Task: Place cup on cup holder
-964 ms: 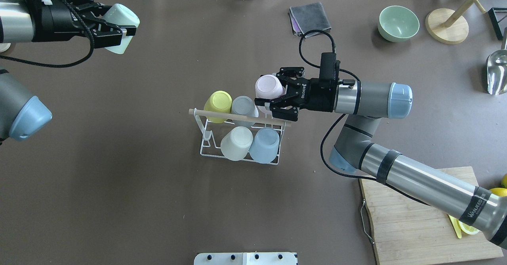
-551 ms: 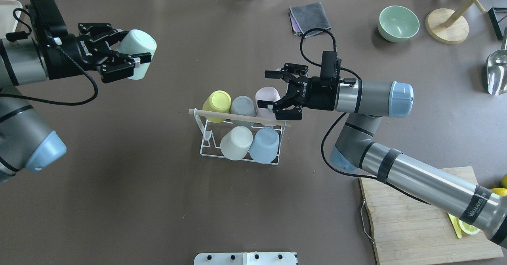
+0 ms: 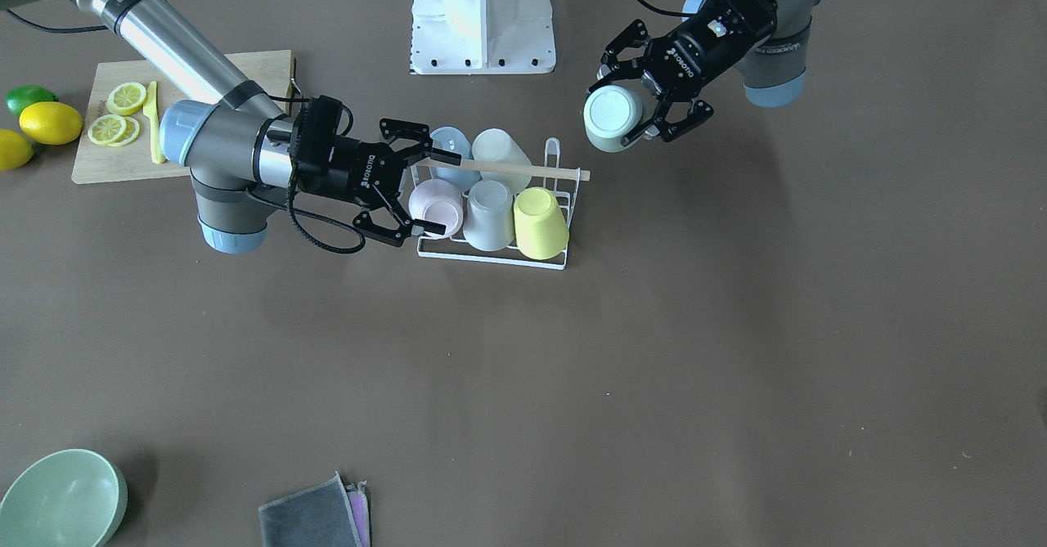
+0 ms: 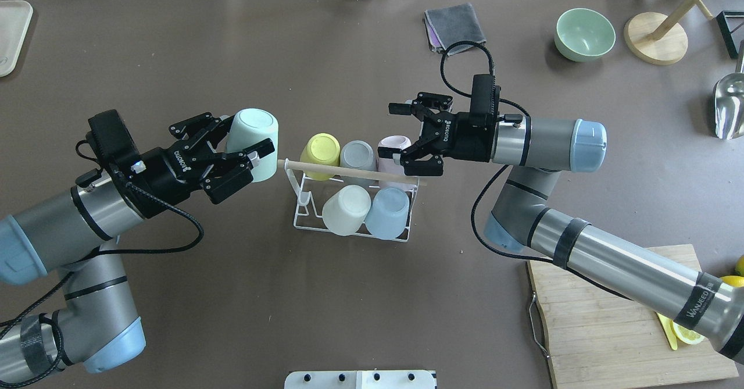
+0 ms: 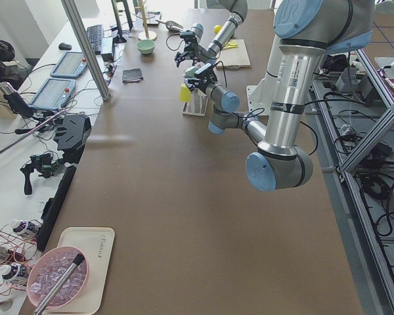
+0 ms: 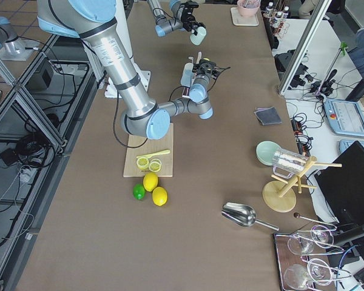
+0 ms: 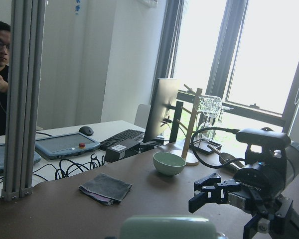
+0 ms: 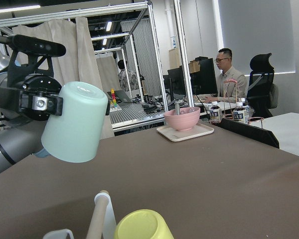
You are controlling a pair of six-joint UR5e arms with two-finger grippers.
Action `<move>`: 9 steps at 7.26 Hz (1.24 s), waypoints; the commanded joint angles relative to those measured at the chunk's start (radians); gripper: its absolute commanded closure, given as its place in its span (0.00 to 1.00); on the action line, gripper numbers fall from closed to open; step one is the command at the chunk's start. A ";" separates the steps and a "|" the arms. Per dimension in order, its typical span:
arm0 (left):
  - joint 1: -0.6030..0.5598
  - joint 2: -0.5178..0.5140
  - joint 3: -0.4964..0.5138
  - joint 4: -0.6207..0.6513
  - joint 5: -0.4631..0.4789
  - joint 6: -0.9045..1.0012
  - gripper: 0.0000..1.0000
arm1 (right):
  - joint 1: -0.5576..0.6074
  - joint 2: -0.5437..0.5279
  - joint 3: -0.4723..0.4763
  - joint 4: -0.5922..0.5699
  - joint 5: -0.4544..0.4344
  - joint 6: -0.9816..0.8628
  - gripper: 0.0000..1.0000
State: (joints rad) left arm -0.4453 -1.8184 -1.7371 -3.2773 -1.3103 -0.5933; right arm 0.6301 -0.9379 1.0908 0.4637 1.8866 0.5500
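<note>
Mint cup (image 4: 256, 131) inverted, base up, axis slightly tilted, in left gripper (image 4: 244, 138).

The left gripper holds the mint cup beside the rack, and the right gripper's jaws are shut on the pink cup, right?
No. The overhead view shows the right gripper with jaws open and the pink cup resting on the cup holder. The left gripper does hold the mint cup beside it.
</note>
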 commanded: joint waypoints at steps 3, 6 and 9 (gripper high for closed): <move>0.245 -0.039 0.007 -0.001 0.303 0.185 1.00 | 0.106 0.016 0.009 -0.129 0.144 0.011 0.00; 0.252 -0.078 0.034 0.002 0.319 0.228 1.00 | 0.265 0.094 0.029 -0.389 0.370 0.011 0.00; 0.225 -0.088 0.070 0.002 0.319 0.237 1.00 | 0.362 0.100 0.044 -0.584 0.486 0.007 0.00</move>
State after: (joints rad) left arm -0.2053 -1.8991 -1.6800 -3.2752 -0.9911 -0.3620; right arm 0.9586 -0.8345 1.1312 -0.0512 2.3440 0.5593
